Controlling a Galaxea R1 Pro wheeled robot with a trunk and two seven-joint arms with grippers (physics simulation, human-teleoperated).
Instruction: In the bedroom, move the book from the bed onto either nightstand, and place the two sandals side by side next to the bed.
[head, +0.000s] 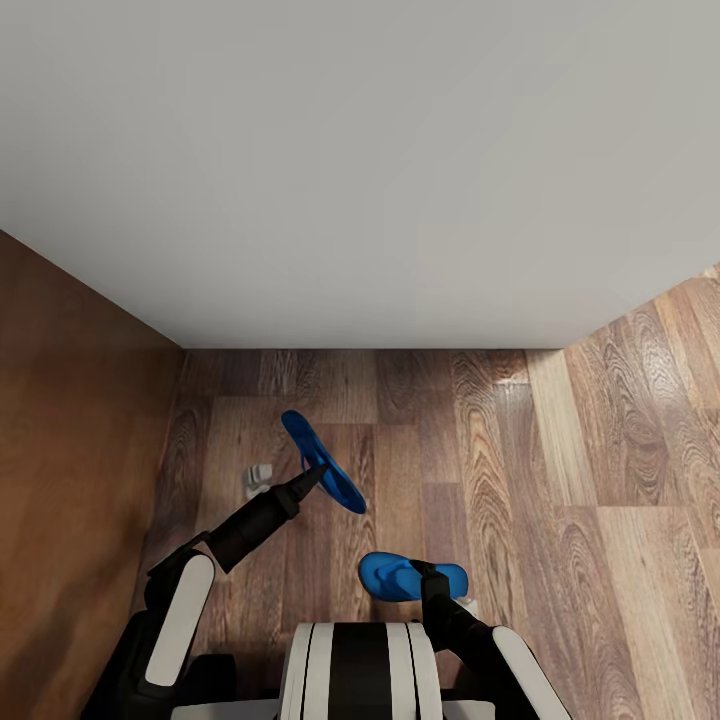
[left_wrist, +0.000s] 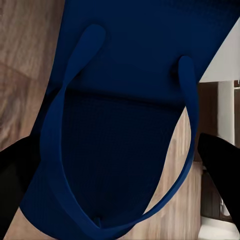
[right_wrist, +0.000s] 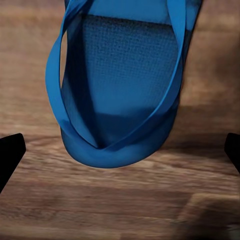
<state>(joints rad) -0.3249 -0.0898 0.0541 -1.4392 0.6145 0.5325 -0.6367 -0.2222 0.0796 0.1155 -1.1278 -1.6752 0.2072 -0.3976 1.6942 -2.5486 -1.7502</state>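
Two bright blue sandals are by the bed (head: 360, 170), whose pale grey mattress spans the far side of the head view. One sandal (head: 325, 462) (left_wrist: 120, 100) stands on edge above the floor, its strap side facing my left gripper (head: 318, 470) (left_wrist: 117, 175), which is shut across its width. The other sandal (head: 400, 578) (right_wrist: 122, 85) lies flat on the planks near my base. My right gripper (head: 428, 572) (right_wrist: 120, 150) hovers open just above its toe end, fingers well apart. The book and the nightstand are out of view.
A tall brown wooden panel (head: 70, 450) walls off the left side. A small white object (head: 258, 478) sits on the floor beside the left arm. The wood-plank floor (head: 580, 480) stretches away to the right along the bed's edge.
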